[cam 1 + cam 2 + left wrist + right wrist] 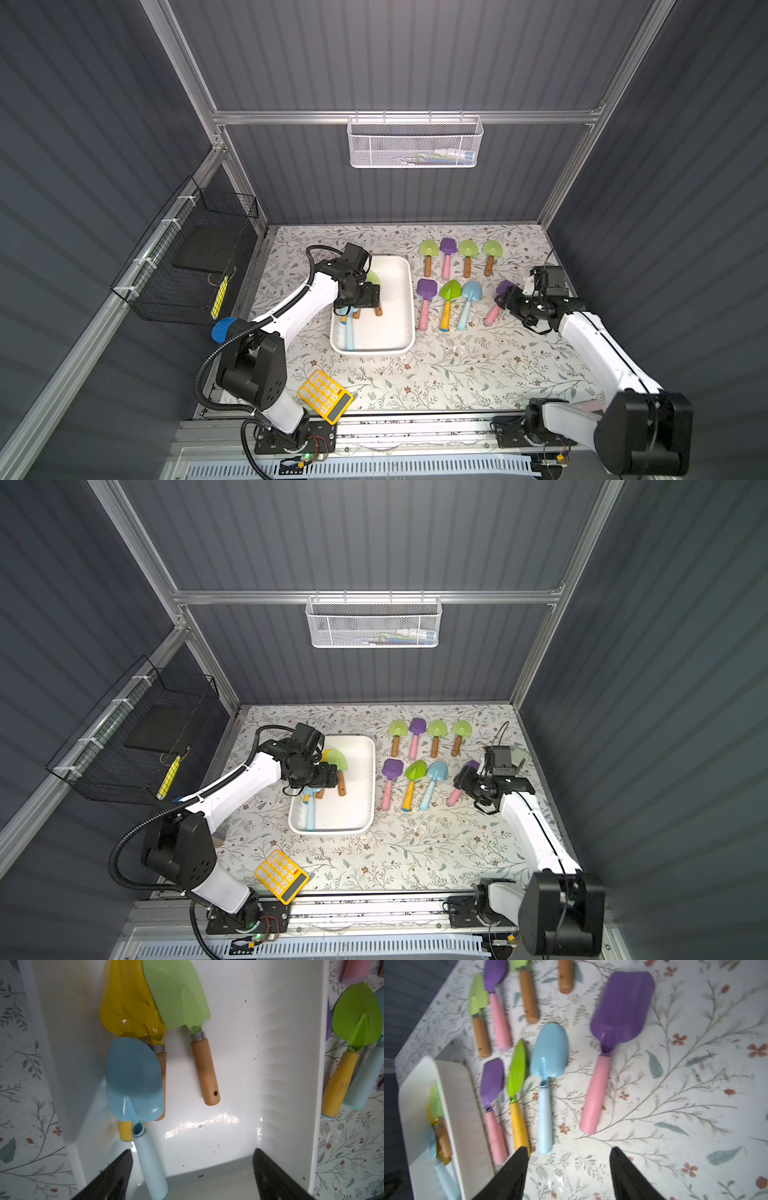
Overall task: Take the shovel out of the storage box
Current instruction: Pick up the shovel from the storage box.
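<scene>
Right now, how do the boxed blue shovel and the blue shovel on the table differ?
Place: the boxed blue shovel is inside the storage box; the table blue shovel is outside. Stacking: the boxed one overlaps yellow shovels; the table one overlaps none. Both have blue blades, paler handles.

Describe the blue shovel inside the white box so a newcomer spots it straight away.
Find the white storage box on the floral table, beside the rows of laid-out shovels. Inside, on the side toward the left arm, lies the blue shovel. It alone in the box has a blue blade and pale blue handle, and it overlaps the yellow shovels, apart from the green shovel.
</scene>
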